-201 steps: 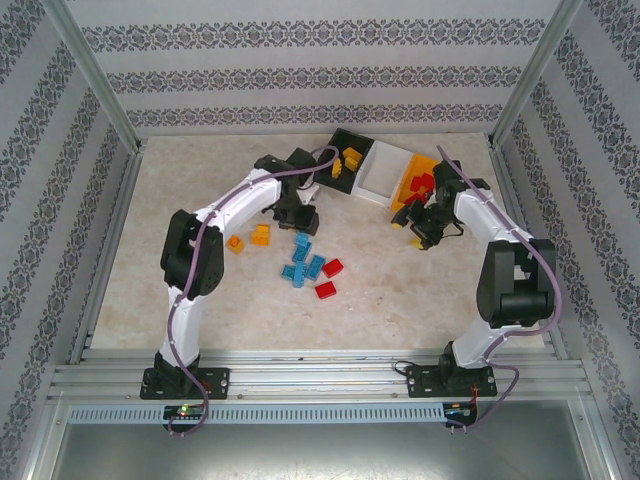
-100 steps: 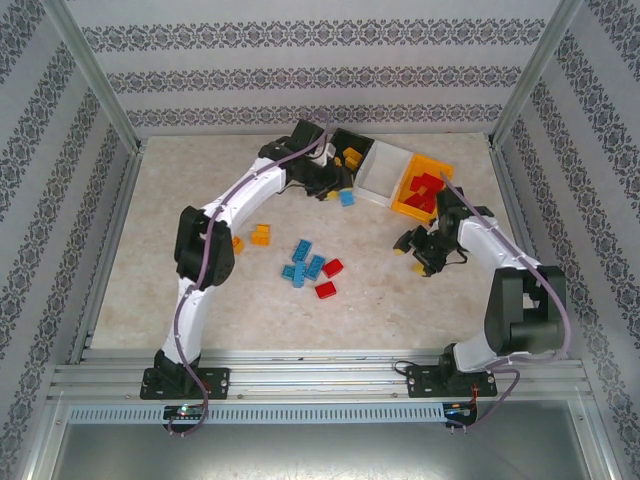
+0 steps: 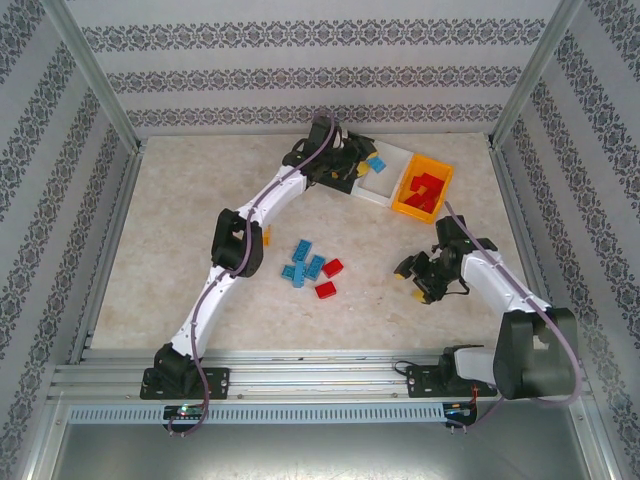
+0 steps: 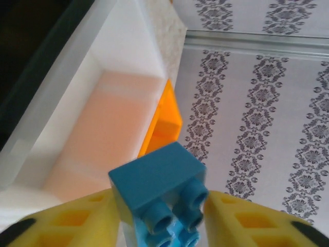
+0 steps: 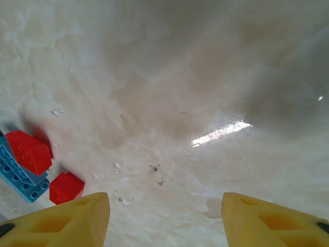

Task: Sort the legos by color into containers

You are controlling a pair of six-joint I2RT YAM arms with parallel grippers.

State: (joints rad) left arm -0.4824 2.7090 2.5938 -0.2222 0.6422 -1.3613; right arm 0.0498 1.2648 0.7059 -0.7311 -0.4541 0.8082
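Now blue lego [image 4: 154,177] in L end effector [image 4: 160,216]

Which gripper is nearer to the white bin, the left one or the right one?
Left. The left gripper hangs over the white bin, a blue brick between its fingers; the right gripper is over the table, far from it.

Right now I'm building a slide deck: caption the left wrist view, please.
Left gripper holding a blue lego above the white bin, orange bin just beyond.
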